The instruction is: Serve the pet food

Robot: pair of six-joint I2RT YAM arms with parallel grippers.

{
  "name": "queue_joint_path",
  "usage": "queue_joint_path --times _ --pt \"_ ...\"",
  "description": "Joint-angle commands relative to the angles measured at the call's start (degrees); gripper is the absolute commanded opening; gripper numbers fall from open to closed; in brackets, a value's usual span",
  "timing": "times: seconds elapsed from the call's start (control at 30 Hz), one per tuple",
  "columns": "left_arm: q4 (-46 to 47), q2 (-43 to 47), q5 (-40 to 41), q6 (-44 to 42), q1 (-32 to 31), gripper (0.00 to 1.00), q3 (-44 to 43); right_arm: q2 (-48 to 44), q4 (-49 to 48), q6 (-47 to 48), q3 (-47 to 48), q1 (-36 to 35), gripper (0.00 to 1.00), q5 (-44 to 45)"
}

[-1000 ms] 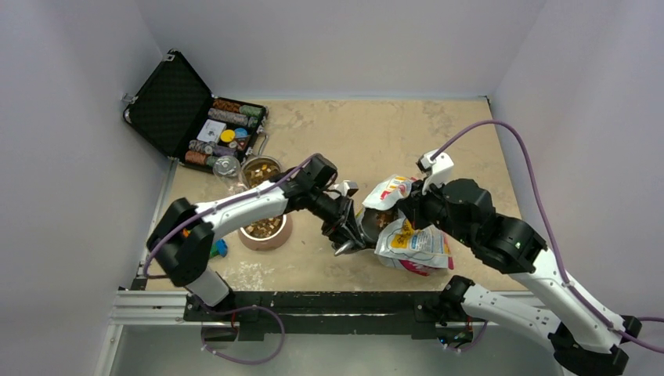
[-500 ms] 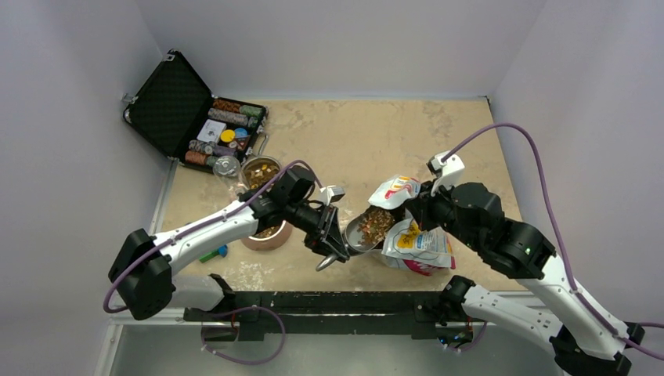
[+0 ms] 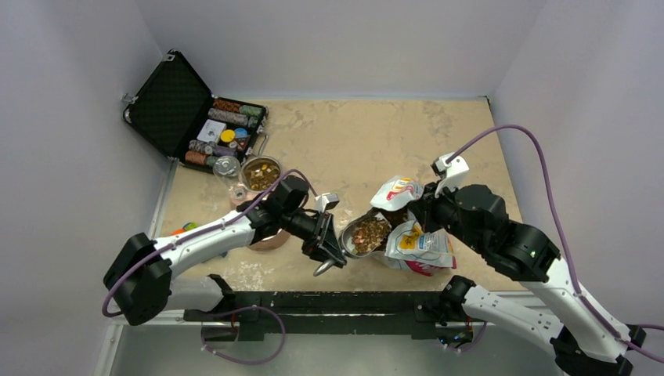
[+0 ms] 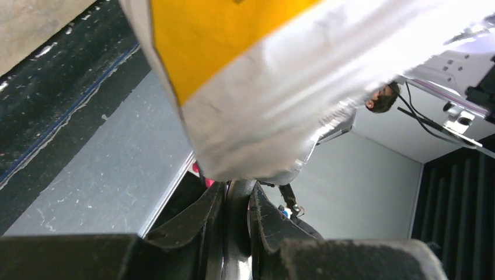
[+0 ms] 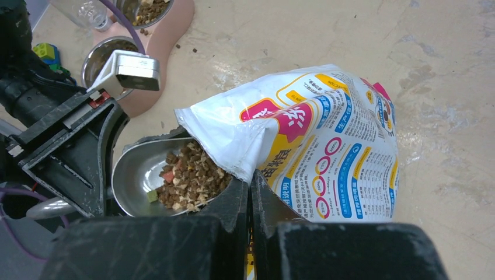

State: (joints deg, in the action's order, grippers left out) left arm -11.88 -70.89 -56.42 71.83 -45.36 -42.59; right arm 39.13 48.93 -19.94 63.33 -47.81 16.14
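Observation:
A metal scoop (image 3: 356,235) heaped with brown pet food (image 3: 370,233) hangs just outside the mouth of the white printed bag (image 3: 421,247). My left gripper (image 3: 329,244) is shut on the scoop's handle (image 4: 238,201), and the left wrist view shows the bag's white and yellow print above the fingers. My right gripper (image 3: 409,216) is shut on the bag's torn top edge and holds the mouth up. In the right wrist view the loaded scoop (image 5: 137,175) and its pet food (image 5: 190,178) lie left of the bag (image 5: 333,134), with the right gripper (image 5: 250,185) pinching the bag's rim.
A pink feeder (image 3: 270,241) with two steel bowls lies left of the scoop; the far bowl (image 3: 261,172) holds kibble. A glass jar (image 3: 227,167) and an open black case of chips (image 3: 211,129) stand beyond it. Toy blocks (image 3: 186,228) lie near the left arm. The black rail (image 3: 313,301) marks the near edge.
The left arm has drawn the filled scoop out of the bag, leftward and toward the near edge. The right gripper with the bag's mouth has shifted slightly right.

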Motion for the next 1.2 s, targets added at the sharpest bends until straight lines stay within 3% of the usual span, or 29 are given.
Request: queue_joint_path --times 0.0,0.07,0.13,0.2,0.33,0.57,0.97,1.07,1.17 --pt "2.4 2.6 -1.7 -1.9 0.4 0.00 -2.2 -2.3 -3.7 -0.3 3.4 0.3 0.00 3.1" --pt "12.5 4.4 1.5 2.5 0.3 0.00 0.2 -2.1 -3.6 0.0 3.7 0.3 0.00 3.1" --pt "24.8 -1.4 -1.5 10.0 0.3 0.00 0.2 -2.0 -3.3 0.2 4.2 0.3 0.00 3.4" --pt "30.4 -2.3 -2.0 13.8 -0.3 0.00 0.6 -2.1 -2.6 -0.1 4.9 0.3 0.00 4.1" --pt "18.7 3.2 -2.3 6.5 1.1 0.00 2.0 -3.1 -3.9 -0.5 2.9 0.3 0.00 4.0" --pt "9.8 4.8 -3.9 0.9 1.4 0.00 0.9 -2.9 -3.9 -1.0 2.7 0.3 0.00 4.1" --pt "9.1 14.2 -3.2 2.3 3.9 0.00 8.8 -2.3 -3.3 -1.3 3.3 0.3 0.00 3.8" --pt "17.1 11.6 -3.2 6.2 3.8 0.00 9.4 -2.3 -3.7 -2.0 3.4 0.3 0.00 3.3" --pt "40.3 5.0 -4.9 19.5 3.8 0.00 12.2 -1.8 -4.0 -2.0 4.0 0.3 0.00 2.8"
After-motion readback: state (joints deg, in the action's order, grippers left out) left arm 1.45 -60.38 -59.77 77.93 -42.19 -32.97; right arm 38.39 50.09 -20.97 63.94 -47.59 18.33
